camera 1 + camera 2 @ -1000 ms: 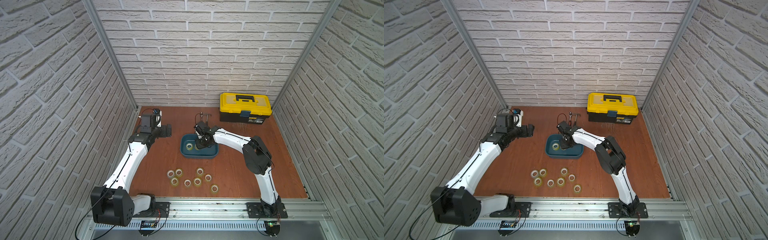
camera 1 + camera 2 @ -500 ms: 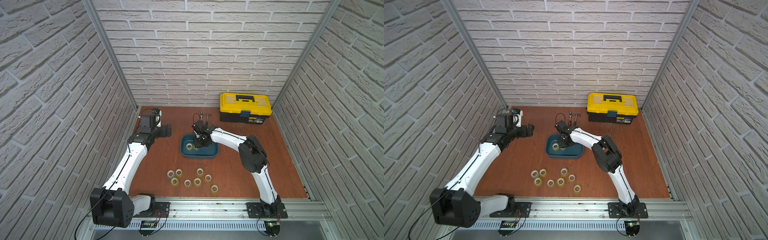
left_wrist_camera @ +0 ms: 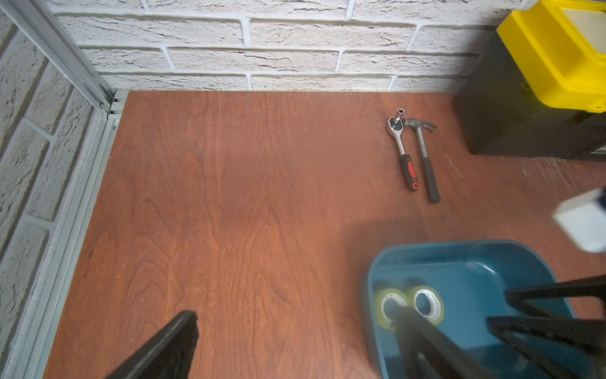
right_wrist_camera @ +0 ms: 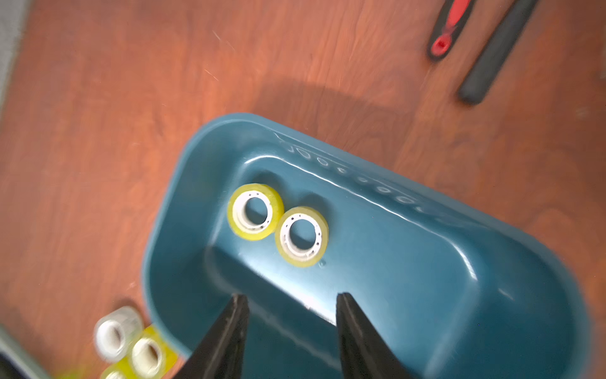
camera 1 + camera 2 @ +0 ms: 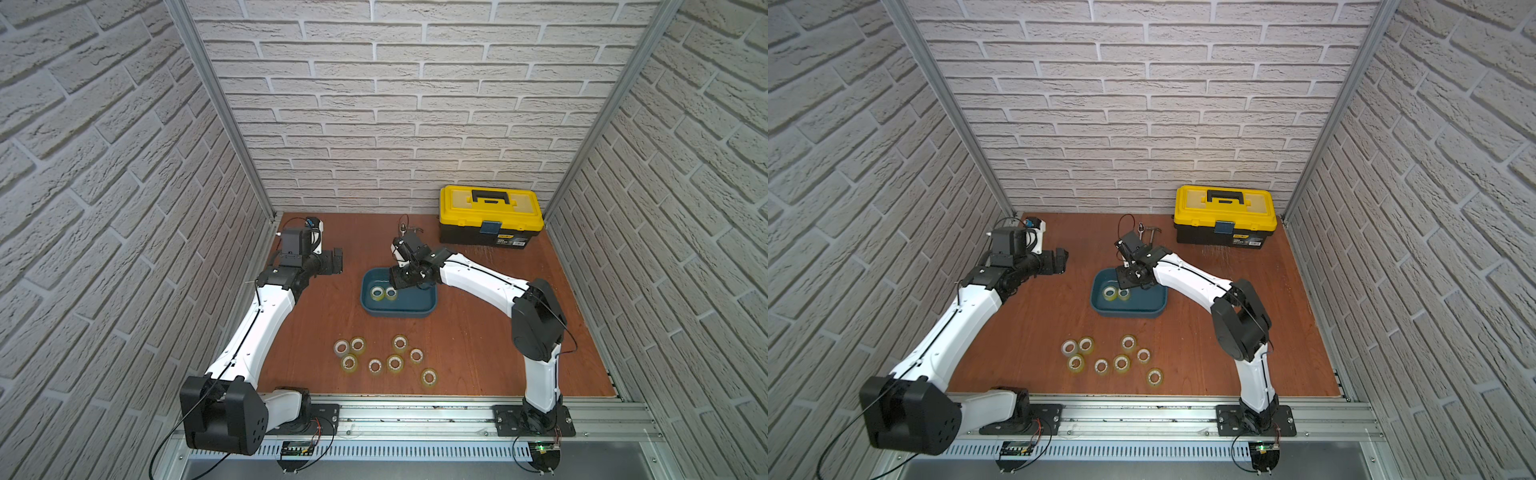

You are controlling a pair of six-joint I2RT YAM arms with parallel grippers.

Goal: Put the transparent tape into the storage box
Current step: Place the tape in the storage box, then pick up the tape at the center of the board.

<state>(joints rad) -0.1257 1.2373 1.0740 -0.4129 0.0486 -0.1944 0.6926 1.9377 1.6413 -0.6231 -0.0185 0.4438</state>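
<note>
While two rolls of transparent tape (image 4: pixel 255 211) lie flat and touching each other inside the storage box (image 4: pixel 170 203), at its end nearer the table's left edge, the rest of the tub's teal floor is bare. The right gripper (image 4: pixel 290 297) hangs over that box close to the pair; its jaws stand apart with nothing between them, and neither finger touches a roll. The box sits near the middle of the table (image 5: pixel 478 340), somewhat toward the back edge. Eight loose rolls (image 5: pixel 395 363) are scattered flat on the wood between the box and the front edge, two of them side by side and touching. Behind the box, near the back edge, a ratchet wrench (image 3: pixel 402 152) and a hammer (image 3: pixel 423 157) lie side by side. A yellow-lidded toolbox (image 5: pixel 490 220) stands in the back right corner. By the left edge, toward the back left corner, the left gripper (image 3: pixel 295 311) hovers with its fingers spread wide and empty, well apart from the box.
</note>
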